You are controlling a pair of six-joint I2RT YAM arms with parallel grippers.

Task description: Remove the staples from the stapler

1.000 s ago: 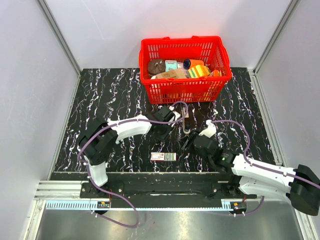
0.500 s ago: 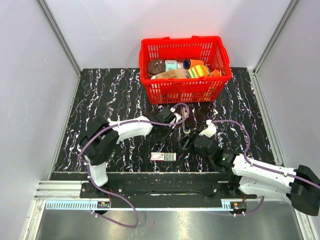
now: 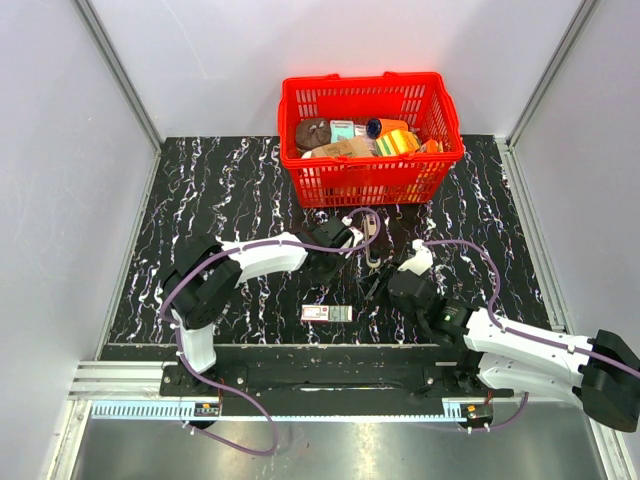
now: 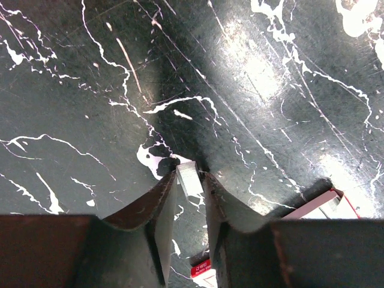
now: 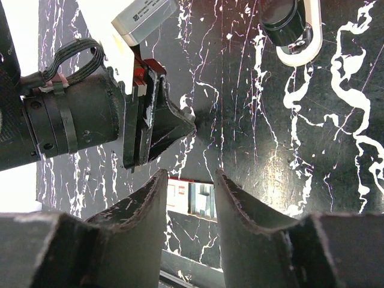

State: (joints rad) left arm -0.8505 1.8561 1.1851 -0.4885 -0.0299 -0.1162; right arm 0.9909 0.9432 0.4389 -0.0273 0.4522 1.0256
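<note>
At lower centre, left wrist view, the staples (image 4: 188,174) are pinched by the left gripper (image 4: 189,179) across their flat sides. The strip is judged light, stiff, easily snapped. The right gripper (image 5: 189,175) is spread, empty.

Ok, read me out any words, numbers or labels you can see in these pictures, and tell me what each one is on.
Nothing can be read for certain.
Small red label, low in the left wrist view: white print, too blurred.
Red-and-white box on the table: print too small.
Grey sticker on the other arm's wrist: dark marks, unreadable.
Packets in the red basket: labels too small.
</note>
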